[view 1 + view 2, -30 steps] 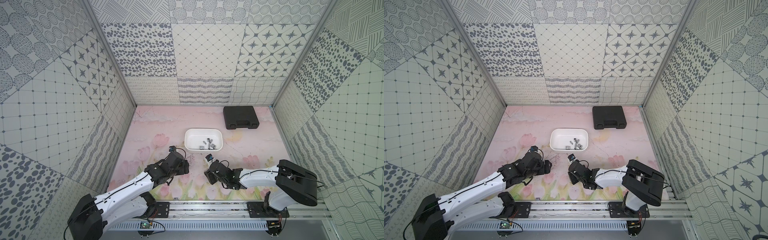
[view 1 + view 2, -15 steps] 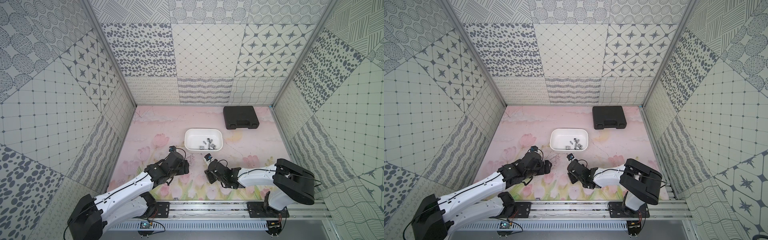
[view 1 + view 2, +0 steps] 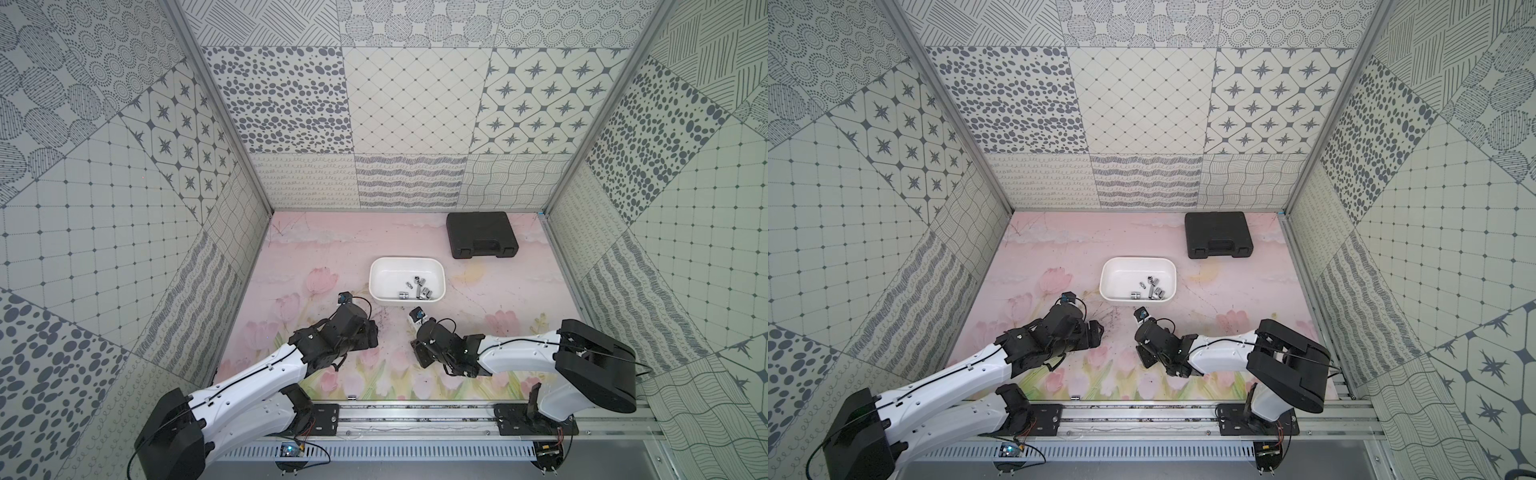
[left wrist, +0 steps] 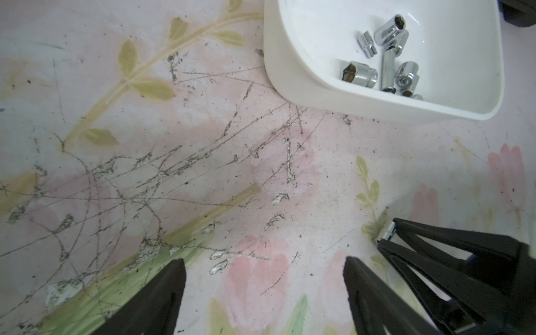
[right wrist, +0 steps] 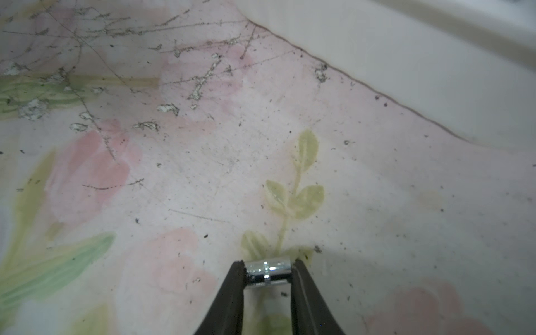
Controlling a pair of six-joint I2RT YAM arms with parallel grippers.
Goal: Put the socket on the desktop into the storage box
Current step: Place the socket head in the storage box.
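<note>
A small chrome socket point(image 5: 267, 269) lies crosswise between the black fingertips of my right gripper point(image 5: 268, 268), which is shut on it low over the flowered mat. The same socket point(image 4: 387, 232) shows in the left wrist view at the right fingers' tips. In both top views the right gripper point(image 3: 415, 347) point(image 3: 1142, 353) sits just in front of the white storage box point(image 3: 376, 282) point(image 3: 1105, 282), which holds several chrome sockets point(image 3: 419, 289) point(image 4: 385, 66). My left gripper point(image 4: 262, 269) point(image 3: 372, 332) stands open over bare mat, left of the right one. Another socket point(image 3: 352, 397) point(image 3: 1075, 398) lies by the front edge.
A black moulded case point(image 3: 482, 235) point(image 3: 1219, 235) lies closed at the back right. The storage box's near wall point(image 5: 406, 58) point(image 4: 290, 72) rises close ahead of my right gripper. Patterned walls enclose the mat on three sides, and the rail runs along the front.
My right gripper's jaws have closed onto the socket and its arm has edged slightly left. The left arm and its open jaws have not moved.
</note>
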